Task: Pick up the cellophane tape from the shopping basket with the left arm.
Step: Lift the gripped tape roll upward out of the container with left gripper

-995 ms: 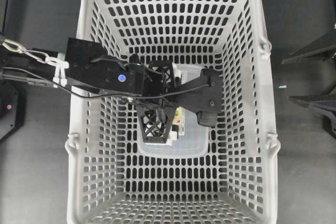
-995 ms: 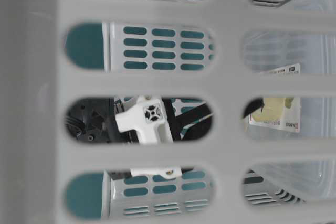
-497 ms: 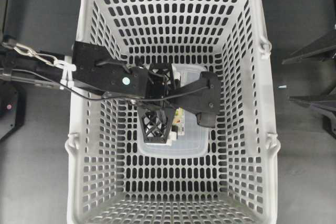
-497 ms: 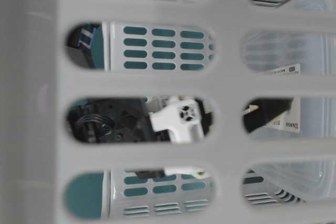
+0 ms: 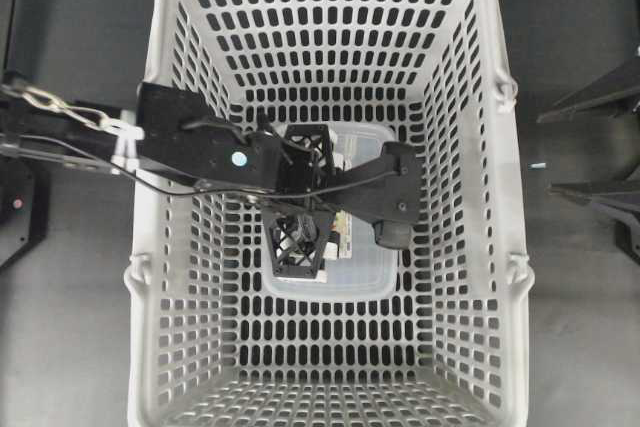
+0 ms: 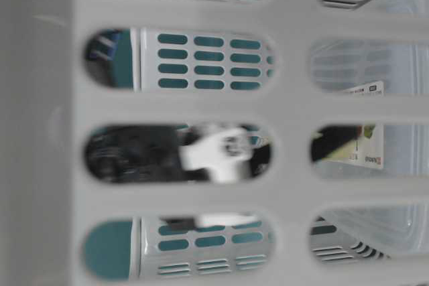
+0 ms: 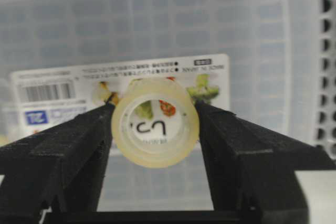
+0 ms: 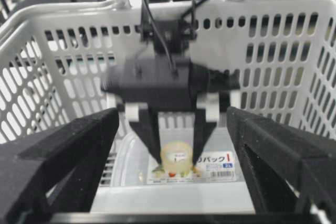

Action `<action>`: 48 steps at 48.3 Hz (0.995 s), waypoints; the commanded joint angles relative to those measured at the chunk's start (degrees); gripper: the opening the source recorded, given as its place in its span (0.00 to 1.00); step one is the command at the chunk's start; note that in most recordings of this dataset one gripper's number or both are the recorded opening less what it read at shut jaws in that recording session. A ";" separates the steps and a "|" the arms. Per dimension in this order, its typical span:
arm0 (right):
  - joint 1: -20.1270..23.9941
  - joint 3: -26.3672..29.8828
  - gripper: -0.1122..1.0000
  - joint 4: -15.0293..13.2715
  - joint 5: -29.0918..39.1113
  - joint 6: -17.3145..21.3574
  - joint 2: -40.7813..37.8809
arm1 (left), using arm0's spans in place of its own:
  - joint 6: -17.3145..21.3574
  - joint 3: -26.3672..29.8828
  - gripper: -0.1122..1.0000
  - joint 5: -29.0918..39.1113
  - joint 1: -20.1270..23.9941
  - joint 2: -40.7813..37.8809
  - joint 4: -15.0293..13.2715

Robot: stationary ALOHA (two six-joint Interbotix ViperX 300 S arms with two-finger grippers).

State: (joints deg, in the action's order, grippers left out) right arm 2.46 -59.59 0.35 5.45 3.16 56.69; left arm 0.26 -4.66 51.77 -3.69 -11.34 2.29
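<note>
The cellophane tape [image 7: 155, 129] is a small pale-yellow translucent roll. My left gripper [image 7: 155, 125] is shut on it, one black finger pressing each side. The right wrist view shows the same grip from the front, with the tape [image 8: 177, 158] between the fingertips, just over a clear container's label. I cannot tell whether it touches the label. In the overhead view the left gripper [image 5: 340, 232] reaches down into the middle of the shopping basket [image 5: 480, 247] and hides the tape. My right gripper [image 5: 546, 152] is open and empty outside the basket's right wall.
A large clear rectangular container [image 5: 350, 282] with a printed label [image 7: 63, 87] lies on the basket floor under the left gripper. The slotted basket walls [image 8: 273, 40] surround it on all sides. The basket's near wall [image 6: 40, 132] fills the table-level view.
The left arm has shifted a little further into the basket and its fingers have closed on the tape. Its wrist is motion-blurred in the table-level view. The right arm has not moved.
</note>
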 commanded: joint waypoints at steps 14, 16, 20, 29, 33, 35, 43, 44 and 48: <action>0.18 0.35 0.82 0.18 -0.53 0.09 -0.26 | 0.09 17.05 0.55 17.14 -0.18 8.00 0.26; 0.18 0.35 0.82 0.26 -0.62 0.09 -0.26 | 0.09 19.69 0.55 19.86 -0.18 7.91 0.26; 0.18 0.26 0.82 0.18 -1.14 0.09 -0.18 | 0.00 22.76 0.55 23.20 -0.18 7.73 0.26; 0.09 -0.18 0.82 0.26 -2.37 0.09 -0.18 | 0.00 23.99 0.55 24.79 -0.09 6.50 0.26; 0.09 -0.35 0.82 0.18 -2.64 0.09 -0.18 | -0.09 23.82 0.55 24.79 -0.09 6.24 0.26; 0.18 -0.44 0.82 0.26 -2.64 0.09 -0.18 | -0.09 23.73 0.55 24.79 -0.09 5.98 0.26; 0.18 -0.35 0.82 0.18 -3.60 0.09 -0.18 | -0.09 23.64 0.55 24.79 -0.26 5.27 0.26; 0.18 -0.44 0.82 0.26 -3.69 0.09 -0.18 | -0.09 23.73 0.55 24.79 -0.26 5.27 0.26; 0.18 -0.44 0.82 0.18 -4.13 0.09 -0.26 | -0.09 23.64 0.55 24.79 -0.18 5.27 0.26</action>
State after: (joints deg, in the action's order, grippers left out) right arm 2.46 -60.64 0.44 2.29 3.16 56.78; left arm 0.26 17.93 76.73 -3.78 -6.94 2.37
